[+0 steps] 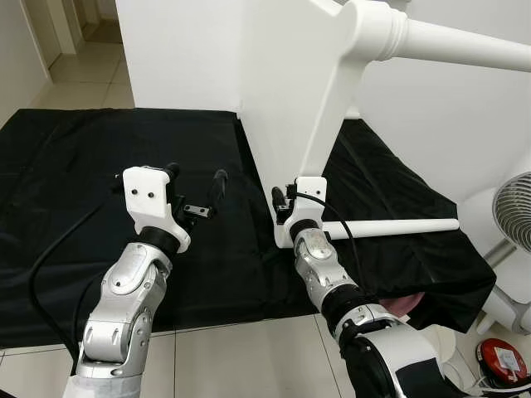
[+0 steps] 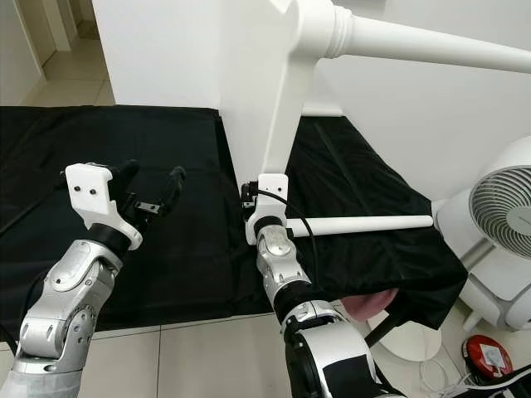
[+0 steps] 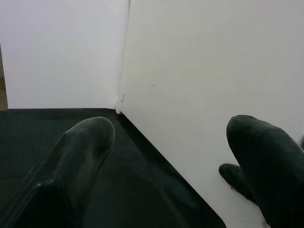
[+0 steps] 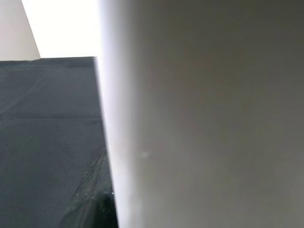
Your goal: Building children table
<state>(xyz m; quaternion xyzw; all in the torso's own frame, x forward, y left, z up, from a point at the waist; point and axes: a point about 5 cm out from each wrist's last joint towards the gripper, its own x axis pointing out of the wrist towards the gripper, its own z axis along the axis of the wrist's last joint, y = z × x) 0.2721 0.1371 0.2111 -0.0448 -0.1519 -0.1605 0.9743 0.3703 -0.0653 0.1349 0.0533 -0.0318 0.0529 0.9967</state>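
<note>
White kids' table on its side on a black cloth, both end effectors at it.

Table (image 1: 286, 91): smooth matt-white painted panel, stood on edge on the cloth (image 1: 75, 191), w/ a flat tapered bracket running up to a turned round leg (image 1: 465, 46) that sticks out toward the robot's right; a 2nd leg (image 1: 390, 225), slim white rod, lies level low down. Cloth is black, slightly creased, spread over a table top above pale floor tiles (image 1: 241, 356). Round white fan (image 2: 506, 220) at far right. Left end effector (image 1: 194, 192): fingers wide apart, holding nothing, poised just left of the panel. Right end effector (image 1: 282, 206): pressed against the panel's lower edge by the rod's base; can't tell if fingers are apart or closed.
</note>
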